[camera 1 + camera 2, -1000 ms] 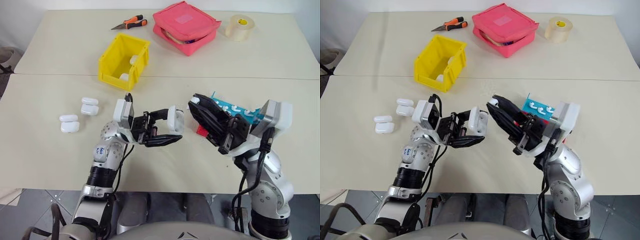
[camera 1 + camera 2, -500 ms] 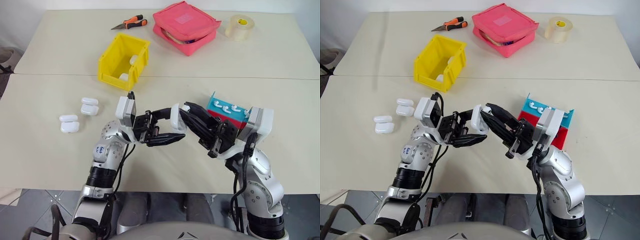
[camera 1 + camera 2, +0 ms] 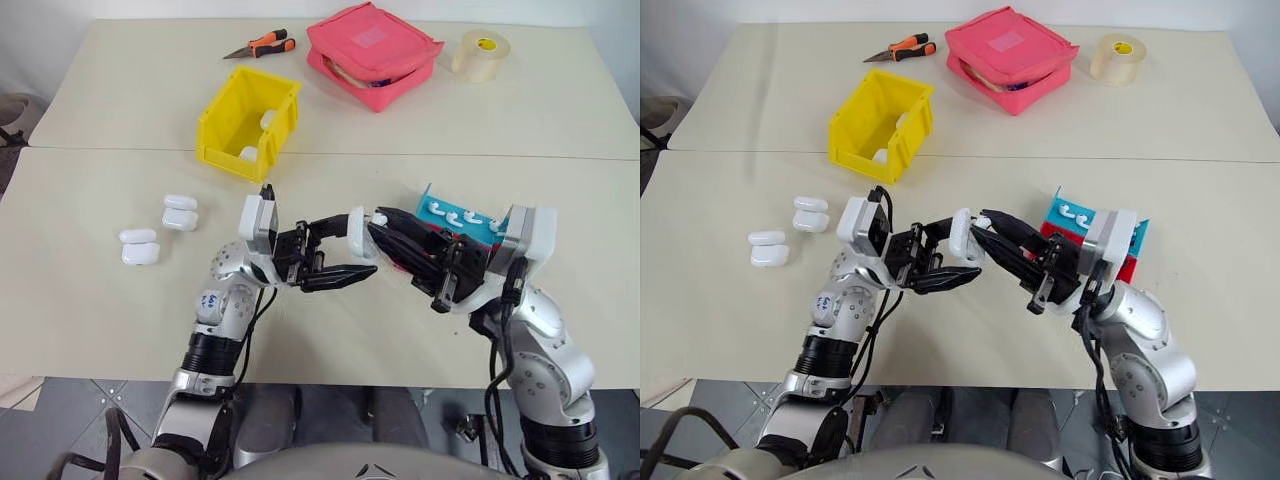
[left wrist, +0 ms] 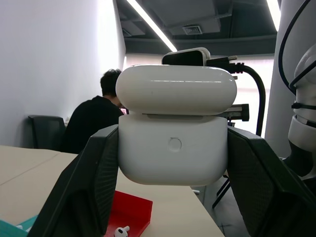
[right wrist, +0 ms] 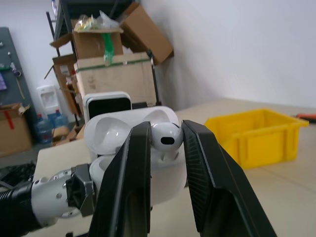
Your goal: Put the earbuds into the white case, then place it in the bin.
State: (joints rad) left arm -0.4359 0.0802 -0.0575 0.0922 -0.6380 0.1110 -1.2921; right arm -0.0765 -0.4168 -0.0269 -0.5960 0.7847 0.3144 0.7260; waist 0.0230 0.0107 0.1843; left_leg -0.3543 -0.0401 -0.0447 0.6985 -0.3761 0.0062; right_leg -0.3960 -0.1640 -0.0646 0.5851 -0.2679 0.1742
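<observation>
My left gripper (image 3: pixel 345 250) clamps the white case (image 4: pixel 174 132), lid open. My right gripper (image 5: pixel 165 143) pinches one earbud (image 5: pixel 165 137) at the case's mouth.

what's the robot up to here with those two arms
The left gripper holds a white case up above the table, lid open. The right gripper pinches an earbud right at the case's opening, about to seat it. More earbuds wait on the red-and-blue tray. The yellow bin already holds some cases.
</observation>
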